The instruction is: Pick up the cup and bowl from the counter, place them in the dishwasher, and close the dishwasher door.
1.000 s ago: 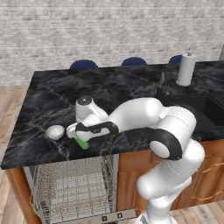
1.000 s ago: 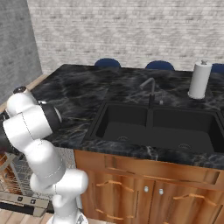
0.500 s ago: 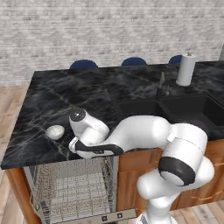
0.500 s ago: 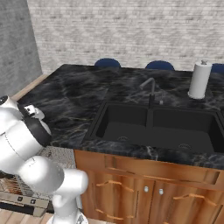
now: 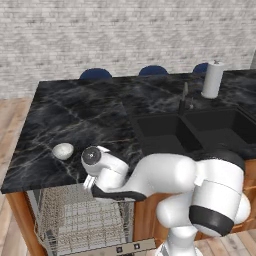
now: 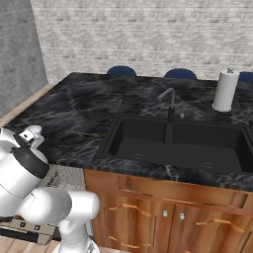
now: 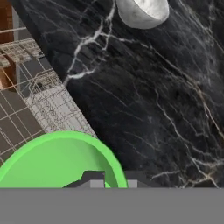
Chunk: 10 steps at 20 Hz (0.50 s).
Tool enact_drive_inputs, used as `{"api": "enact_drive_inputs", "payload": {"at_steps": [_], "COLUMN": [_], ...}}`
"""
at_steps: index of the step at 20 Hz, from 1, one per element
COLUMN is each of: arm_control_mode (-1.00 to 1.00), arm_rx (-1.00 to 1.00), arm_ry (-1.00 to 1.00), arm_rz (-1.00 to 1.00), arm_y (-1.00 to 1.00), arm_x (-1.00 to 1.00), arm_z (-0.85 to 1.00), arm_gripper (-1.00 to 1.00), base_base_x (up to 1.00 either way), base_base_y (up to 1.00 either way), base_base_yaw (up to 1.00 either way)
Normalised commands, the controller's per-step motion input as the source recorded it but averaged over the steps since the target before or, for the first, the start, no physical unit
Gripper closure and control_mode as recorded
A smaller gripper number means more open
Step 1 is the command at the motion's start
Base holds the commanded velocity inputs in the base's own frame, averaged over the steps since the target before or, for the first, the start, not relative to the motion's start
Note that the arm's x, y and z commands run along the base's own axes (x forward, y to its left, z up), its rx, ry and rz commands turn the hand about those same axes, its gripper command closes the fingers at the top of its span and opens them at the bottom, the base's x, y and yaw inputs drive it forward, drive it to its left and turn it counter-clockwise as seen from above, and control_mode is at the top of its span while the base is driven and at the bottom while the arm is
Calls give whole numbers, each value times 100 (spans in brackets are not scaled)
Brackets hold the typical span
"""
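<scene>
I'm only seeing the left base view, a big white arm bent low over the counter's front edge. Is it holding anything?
Observer: Yes. The hand view shows the gripper shut on the rim of the green cup.
Operator: Where is the cup heading?
Observer: It hangs at the counter edge, partly over the dishwasher wire racks.
Operator: And that pale lump on the counter?
Observer: That is the bowl, open side up, apart from the cup.

Base views flank counter (image 5: 75, 120); hand view looks down.
</scene>
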Motion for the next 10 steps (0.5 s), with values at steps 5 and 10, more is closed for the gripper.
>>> {"api": "enact_drive_inputs", "payload": {"at_steps": [5, 10], "arm_control_mode": [-100, -100], "arm_rx": [0, -6], "arm_ry": [-1, 0], "arm_rz": [7, 0], "arm_y": [28, 48], "arm_x": [-1, 0], "arm_z": [-52, -52], "arm_gripper": [100, 100], "base_base_x": [0, 0], "base_base_y": [0, 0], "base_base_yaw": [0, 0]}}
